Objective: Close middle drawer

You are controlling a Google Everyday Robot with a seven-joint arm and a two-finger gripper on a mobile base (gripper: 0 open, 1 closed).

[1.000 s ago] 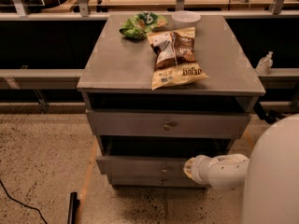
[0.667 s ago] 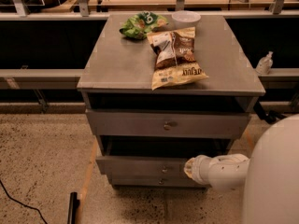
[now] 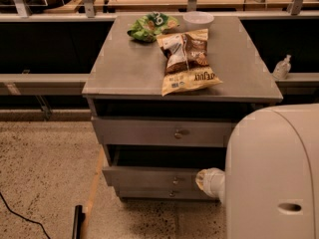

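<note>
The grey cabinet (image 3: 134, 78) has three drawer fronts. The middle drawer (image 3: 149, 177) is pulled out a little, with a dark gap above its front and a small round knob (image 3: 175, 180) at its centre. My gripper (image 3: 203, 179) shows only as a white rounded end at the right part of that front, just right of the knob. It looks pressed against the panel. The rest of the arm is the large white shape at the lower right.
The top drawer (image 3: 149, 131) sits above and the bottom drawer front (image 3: 154, 194) below. A brown-and-yellow snack bag (image 3: 187, 59), a green bag (image 3: 149, 26) and a white bowl (image 3: 198, 19) lie on the cabinet top. A black cable (image 3: 20, 218) and a dark bar (image 3: 77, 222) lie on the speckled floor at the left.
My white arm now fills more of the lower right and hides most of the gripper. The gripper end stays at the middle drawer's front, and the drawer sticks out about as before.
</note>
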